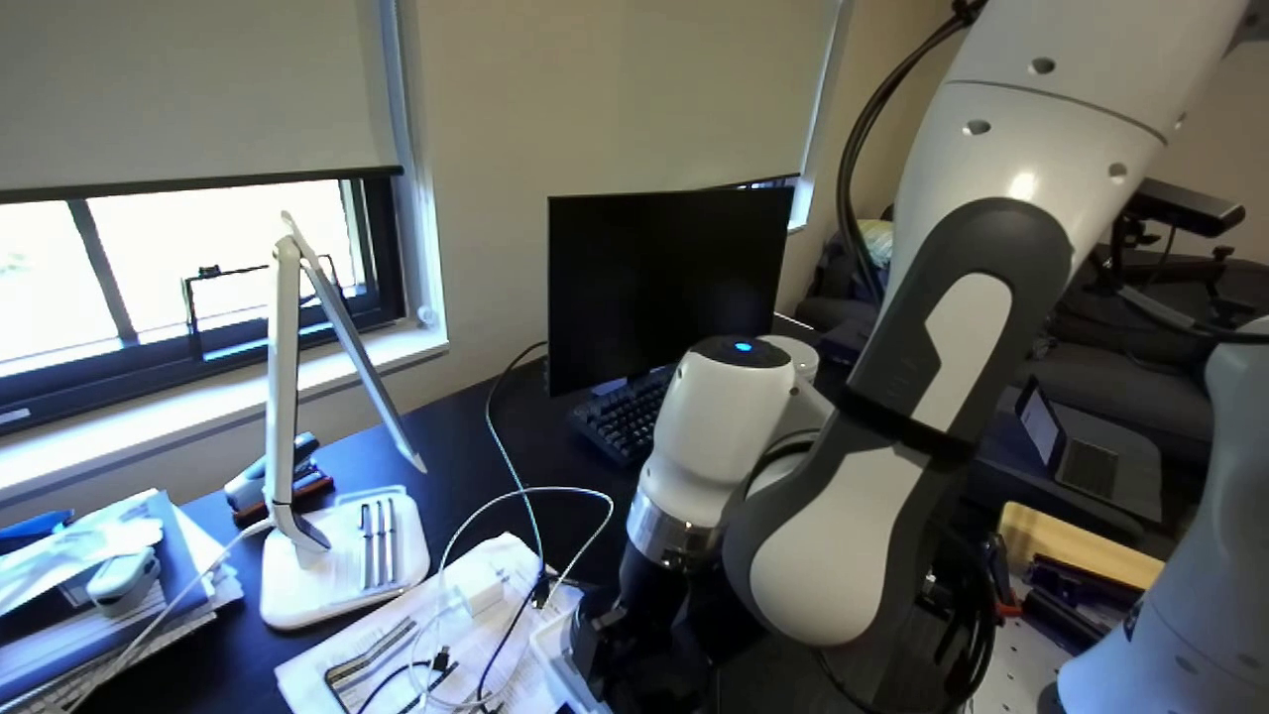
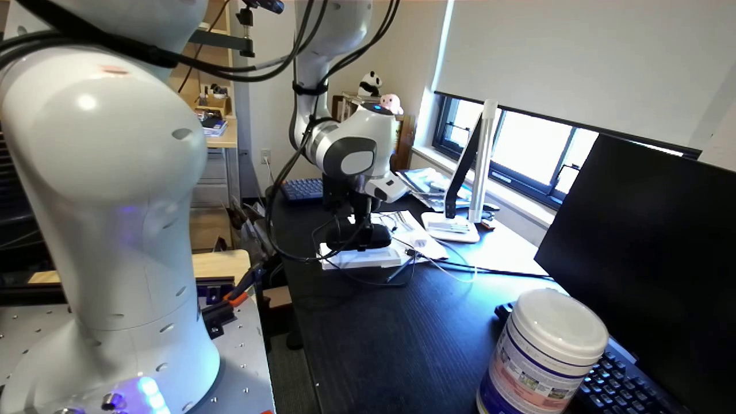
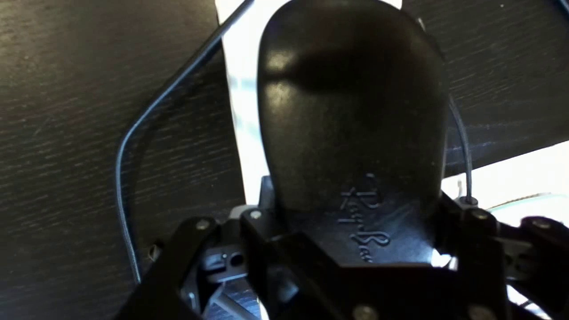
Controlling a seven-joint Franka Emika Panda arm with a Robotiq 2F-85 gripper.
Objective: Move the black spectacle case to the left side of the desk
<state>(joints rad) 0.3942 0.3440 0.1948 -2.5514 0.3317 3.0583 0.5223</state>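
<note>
Spectacle case (image 3: 351,129), black, oblong, smooth-moulded: pinched across its width between fingers (image 3: 266,195) of black two-finger gripper (image 3: 355,226), long axis outward from them. Over shallow white tray (image 2: 368,261); cannot tell whether touching. Beneath, black wood-grained desk (image 2: 391,345), with black cable (image 3: 118,164) alongside. Left presumably toward white folding lamp (image 1: 282,387); little room among white papers (image 1: 471,635).

There are 2 keyboards (image 2: 302,190) (image 2: 624,382), 1 monitor (image 1: 669,288), 1 spectacle case (image 3: 355,133).

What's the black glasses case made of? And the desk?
The black spectacle case might be leather or fake leather: smooth, softly shiny, with stamped-looking letters. The desk looks like dark wood or wood-look laminate: fine grain streaks, low sheen.
</note>
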